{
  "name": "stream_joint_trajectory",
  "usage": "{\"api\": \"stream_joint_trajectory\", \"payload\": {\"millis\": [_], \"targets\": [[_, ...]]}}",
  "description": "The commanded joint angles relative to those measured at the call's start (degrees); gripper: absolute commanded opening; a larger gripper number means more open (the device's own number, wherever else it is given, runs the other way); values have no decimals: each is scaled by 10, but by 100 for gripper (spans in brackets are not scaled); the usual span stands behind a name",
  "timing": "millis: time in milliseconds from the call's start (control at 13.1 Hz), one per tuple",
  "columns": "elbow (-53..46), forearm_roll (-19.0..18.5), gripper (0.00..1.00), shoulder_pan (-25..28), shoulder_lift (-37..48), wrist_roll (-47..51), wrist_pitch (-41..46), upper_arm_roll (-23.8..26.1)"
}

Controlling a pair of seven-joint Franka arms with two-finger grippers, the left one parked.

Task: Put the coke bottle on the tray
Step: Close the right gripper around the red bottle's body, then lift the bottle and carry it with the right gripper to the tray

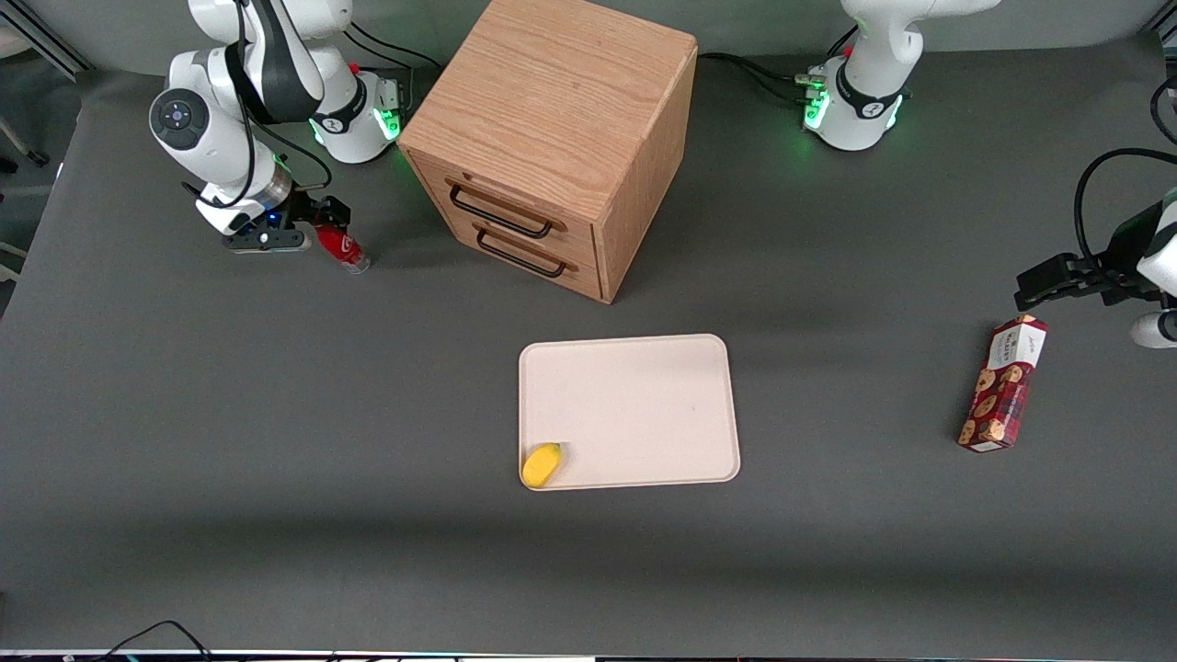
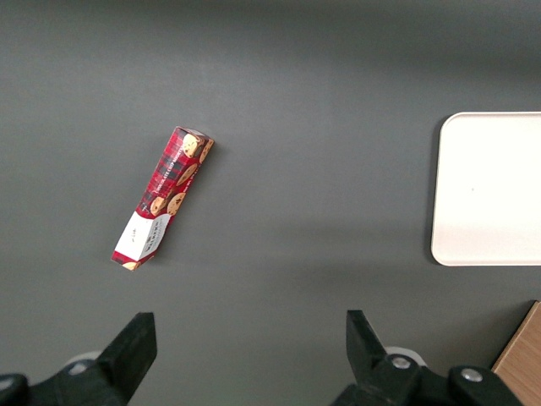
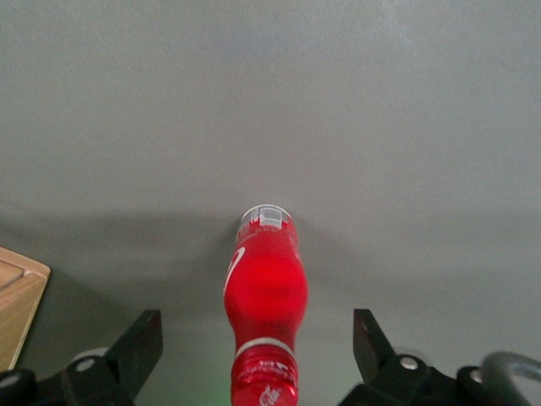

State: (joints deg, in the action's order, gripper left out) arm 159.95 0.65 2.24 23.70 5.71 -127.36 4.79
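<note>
**Bottle between open fingers, away from tray**

The coke bottle (image 1: 341,247) stands upright on the grey table (image 1: 276,414), beside the wooden drawer cabinet (image 1: 552,138). The gripper (image 1: 313,225) straddles it, fingers (image 3: 139,342) spread wide, not touching. The tray (image 1: 644,395), holding a yellow object (image 1: 542,464), lies nearer the camera.

Dark grey bench (image 1: 276,460), four things resting on it, gripper (image 1: 308,230) above.
Wooden drawer cabinet (image 1: 552,138), tray (image 1: 644,395), biscuit box (image 1: 1002,384), coke bottle (image 1: 342,246).

My working arm (image 1: 239,92): glossy white rounded shells, black joint bands, grey disc cap, looping black cables, green-lit base; its black two-finger gripper (image 1: 317,225) sits beside the cabinet.
</note>
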Motion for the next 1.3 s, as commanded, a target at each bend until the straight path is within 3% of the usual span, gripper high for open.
{"api": "stream_joint_trajectory", "payload": {"millis": [0, 229, 305, 533, 838, 990, 1219], "targets": [[26, 9, 100, -7, 18, -6, -3, 7], [26, 10, 98, -5, 15, -3, -3, 7], [26, 10, 87, -5, 15, -3, -2, 7], [26, 10, 37, -4, 14, -3, 6, 7], [23, 13, 2, -2, 9, -2, 6, 7], [15, 17, 0, -1, 6, -1, 8, 7], [-78, 17, 0, -1, -15, -3, 88, 7]]}}
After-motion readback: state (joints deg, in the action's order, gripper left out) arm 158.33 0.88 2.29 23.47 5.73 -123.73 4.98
